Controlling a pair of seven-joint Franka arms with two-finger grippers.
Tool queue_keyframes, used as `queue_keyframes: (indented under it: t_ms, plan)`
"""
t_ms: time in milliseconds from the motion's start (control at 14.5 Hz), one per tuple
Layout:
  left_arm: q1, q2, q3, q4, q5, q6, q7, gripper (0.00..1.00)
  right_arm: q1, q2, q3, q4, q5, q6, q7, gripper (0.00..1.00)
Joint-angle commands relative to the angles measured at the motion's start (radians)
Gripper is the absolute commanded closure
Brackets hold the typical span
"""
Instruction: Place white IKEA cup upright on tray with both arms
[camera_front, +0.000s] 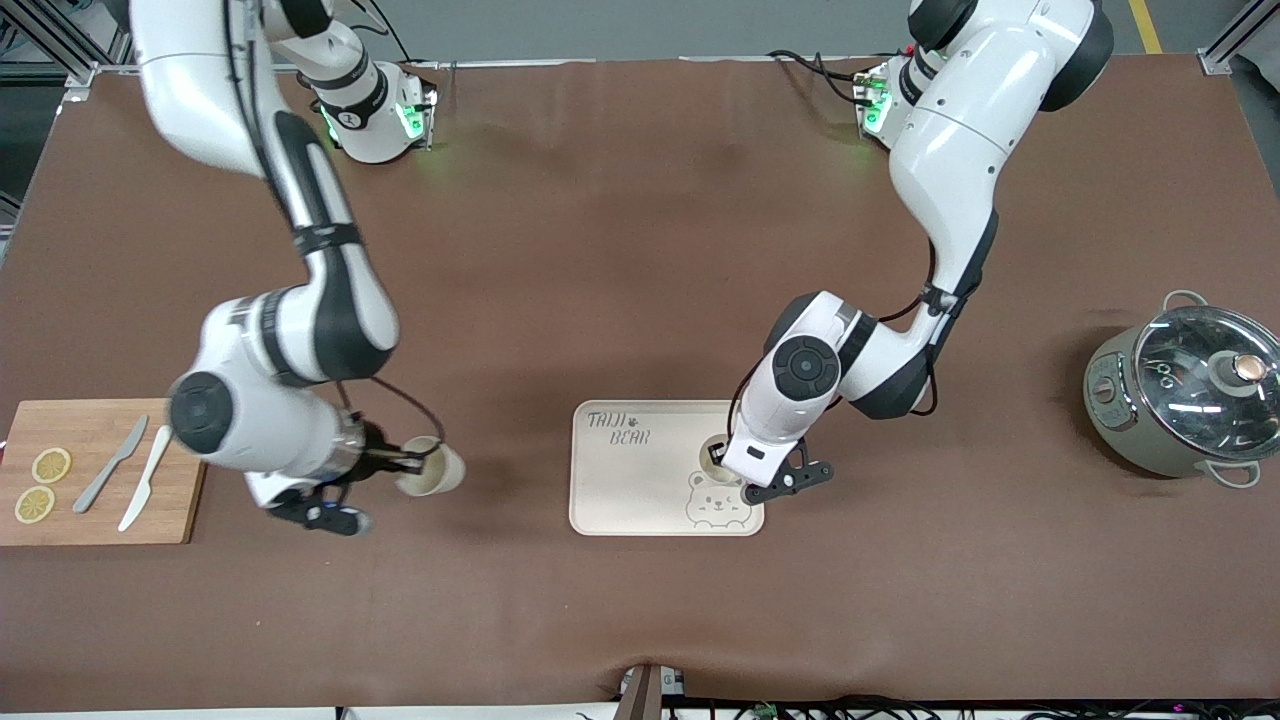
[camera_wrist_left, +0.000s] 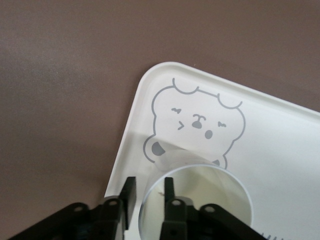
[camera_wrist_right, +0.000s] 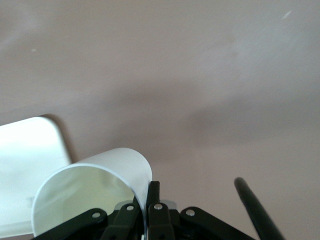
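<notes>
A cream rectangular tray with rounded corners, a raised rim, a grey cartoon bear and "TAIJI BEAR" lettering (camera_front: 620, 470) lies on the brown table (camera_front: 640, 250), in its part nearer the front camera. Two white cups are in view.

One white cup (camera_front: 716, 462) stands upright on the tray, just above the bear drawing, at the tray's end toward the left arm. In the front view most of it is hidden under the left arm's wrist, and only an arc of its rim shows. The left gripper (camera_front: 722, 462) sits at this cup. In the left wrist view its fingers (camera_wrist_left: 170, 197) straddle the rim, one inside the cup (camera_wrist_left: 197, 200) and one outside, with a small gap showing between the outer finger and the wall, so the grasp looks released. The lower part of the cup is cut off there.

The second white cup (camera_front: 432, 468) is held by the right gripper (camera_front: 412, 463) over bare table, between a wooden cutting board (camera_front: 100, 470) and the tray, tilted with its mouth turned sideways. In the right wrist view the fingers (camera_wrist_right: 152, 200) are clenched on its wall (camera_wrist_right: 95, 195), one inside and one outside. Its base cannot be seen. A corner of the tray (camera_wrist_right: 30, 150) shows there.

The board carries two lemon slices (camera_front: 42, 483), a grey knife (camera_front: 110, 464) and a white knife (camera_front: 146, 477). A grey-green pot with a glass lid (camera_front: 1185, 390) stands at the left arm's end of the table, its outer edge cut off.
</notes>
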Motion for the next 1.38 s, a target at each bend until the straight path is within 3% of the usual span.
queue_keyframes:
  t_ms: [0, 345, 483, 897, 1310]
  plan:
    - [-0.016, -0.035, 0.034, 0.027, 0.02, -0.039, -0.008, 0.0, 0.094, 0.013, -0.012, 0.04, 0.011, 0.005, 0.215, 1.0]
    - [0.042, -0.065, 0.022, 0.137, 0.011, -0.257, 0.041, 0.0, 0.212, 0.042, -0.014, 0.037, 0.0, 0.146, 0.422, 1.0]
    - [0.076, -0.09, 0.014, 0.137, 0.007, -0.283, 0.113, 0.0, 0.252, 0.054, -0.015, 0.029, -0.015, 0.222, 0.482, 1.0]
    - [0.208, -0.154, 0.011, 0.136, -0.066, -0.333, 0.343, 0.0, 0.343, 0.13, -0.014, 0.029, -0.241, 0.322, 0.732, 1.0]
    - [0.371, -0.236, 0.016, 0.105, -0.111, -0.449, 0.752, 0.0, 0.378, 0.177, -0.014, 0.028, -0.247, 0.379, 0.808, 1.0]
